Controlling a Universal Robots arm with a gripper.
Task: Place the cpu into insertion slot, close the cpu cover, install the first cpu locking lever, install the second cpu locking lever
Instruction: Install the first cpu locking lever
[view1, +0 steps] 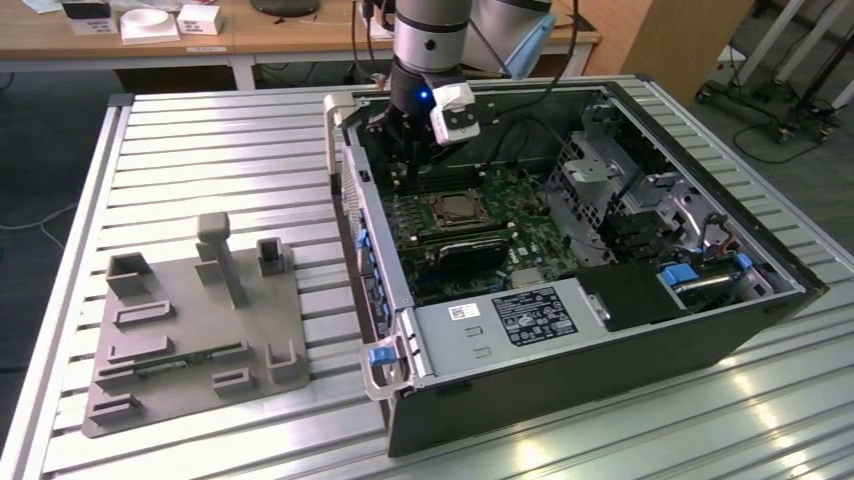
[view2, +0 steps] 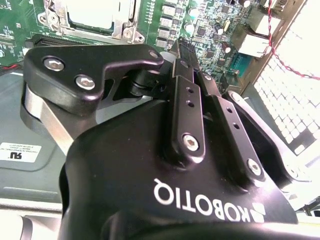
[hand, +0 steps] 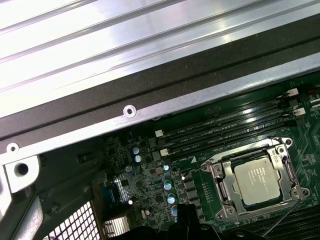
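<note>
Pincer low inside the open case, chip already in its socket

Pincer (hand: 186, 220) hangs close over the board, near the socket (hand: 220, 212) but off to 1 side; it is pressed together, holding nothing. Chip (hand: 257, 182) lies flat in the socket, with the cover frame (hand: 229, 186) down around it. The thin wire lever (hand: 280, 226) looks unlatched, at a guess. Risks: a low sideways move could clip the small capacitors (hand: 169, 186) just beside the pincer, or snag that lever and lift the frame. Memory slots (hand: 225, 131) run between the socket and the case wall (hand: 150, 95), which crowds the arm. Grey tray (view1: 187, 330) sits well apart on the table (view1: 200, 150)
</note>
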